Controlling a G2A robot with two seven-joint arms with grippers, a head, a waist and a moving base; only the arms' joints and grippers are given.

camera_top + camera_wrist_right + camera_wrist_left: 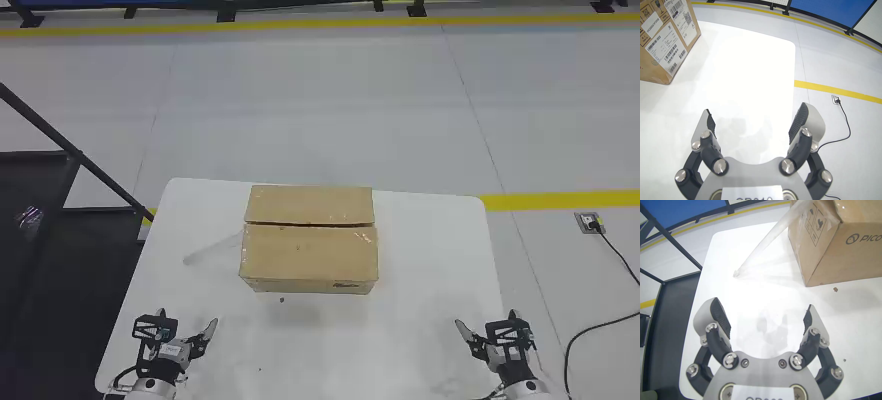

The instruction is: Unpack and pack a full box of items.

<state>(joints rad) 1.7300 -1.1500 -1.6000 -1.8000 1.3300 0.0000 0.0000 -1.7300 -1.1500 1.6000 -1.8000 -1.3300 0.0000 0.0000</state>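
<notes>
Two grippers: the left gripper (762, 306) and the right gripper (755, 108) hang low over the near edge of the table (420, 330), well apart, one at each corner.
Left gripper state: fingers spread wide, nothing between the pads.
Right gripper state: likewise spread and empty.
Box: a closed cardboard box (310, 240) stands ahead of both grippers and between them, touching neither. Its top flaps lie shut.
Tape: a clear tape strip (762, 243) trails from the box's upper edge down to the table, straight ahead of the left gripper. It is judged to be sealing tape, peeled loose.
Debris: a small brown scrap (835, 289) lies just beside the box's near corner.
Placement rationale: the central position is judged to let each arm reach one side of the lid.
Task standing: unpacking is judged not yet begun.
</notes>
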